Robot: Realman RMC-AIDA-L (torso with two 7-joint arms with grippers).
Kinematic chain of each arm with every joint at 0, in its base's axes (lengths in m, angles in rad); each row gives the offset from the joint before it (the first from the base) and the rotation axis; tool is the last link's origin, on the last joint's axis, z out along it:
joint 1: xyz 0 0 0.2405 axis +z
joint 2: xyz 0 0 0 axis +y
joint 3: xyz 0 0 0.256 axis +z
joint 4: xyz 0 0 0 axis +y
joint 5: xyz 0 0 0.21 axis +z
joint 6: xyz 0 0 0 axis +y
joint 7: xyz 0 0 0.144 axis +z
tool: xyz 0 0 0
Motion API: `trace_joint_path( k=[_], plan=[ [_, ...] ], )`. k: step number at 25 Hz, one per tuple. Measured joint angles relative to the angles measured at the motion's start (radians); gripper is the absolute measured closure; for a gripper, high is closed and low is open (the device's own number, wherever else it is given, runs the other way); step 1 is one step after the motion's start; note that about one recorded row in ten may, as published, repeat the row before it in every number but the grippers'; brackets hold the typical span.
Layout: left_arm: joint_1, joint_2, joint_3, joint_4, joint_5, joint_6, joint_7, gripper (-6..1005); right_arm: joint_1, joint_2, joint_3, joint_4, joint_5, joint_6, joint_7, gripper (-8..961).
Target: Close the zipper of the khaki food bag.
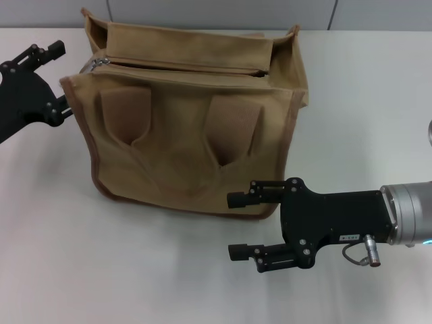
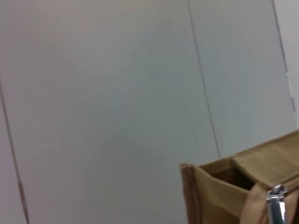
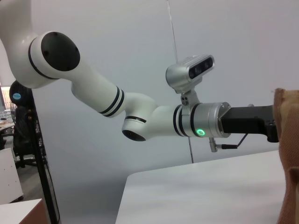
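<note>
The khaki food bag (image 1: 189, 135) stands upright mid-table, its two handle straps hanging down its front. The zipper (image 1: 182, 65) runs across the top panel. Its silver pull tab (image 1: 100, 63) sits at the left end, and a dark gap shows near the right end. My left gripper (image 1: 62, 79) is open and empty, just left of the bag's top left corner, close to the tab. The left wrist view shows that corner (image 2: 210, 186) and the tab (image 2: 276, 206). My right gripper (image 1: 233, 225) is open and empty, low in front of the bag's lower right corner.
The bag stands on a white table (image 1: 101, 270), with a grey panelled wall (image 1: 202, 13) behind it. In the right wrist view the white left arm (image 3: 140, 112) reaches across to the bag's edge (image 3: 287, 154).
</note>
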Motion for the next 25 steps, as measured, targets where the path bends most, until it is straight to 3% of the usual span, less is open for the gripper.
trace_joint_path(
  k=[10,16,19,24,25],
  plan=[
    [0.007,-0.010,-0.014,-0.001,-0.007,0.012,0.068,409,0.011,0.000,0.001,0.000,0.000,0.002,0.013,209],
    [0.008,-0.018,-0.016,-0.001,-0.037,0.002,0.086,615,0.025,0.000,0.004,0.000,0.017,-0.020,0.049,209],
    [0.020,-0.018,-0.016,-0.005,-0.072,0.059,0.077,881,0.029,0.000,0.004,-0.001,0.074,-0.069,0.090,209],
    [0.031,-0.034,-0.016,-0.005,-0.115,0.091,0.076,980,0.053,0.002,-0.005,-0.005,0.240,-0.123,0.245,210],
    [0.033,-0.039,-0.015,-0.006,-0.134,0.096,0.076,979,0.090,0.002,-0.004,-0.005,0.278,-0.122,0.351,210]
  ],
)
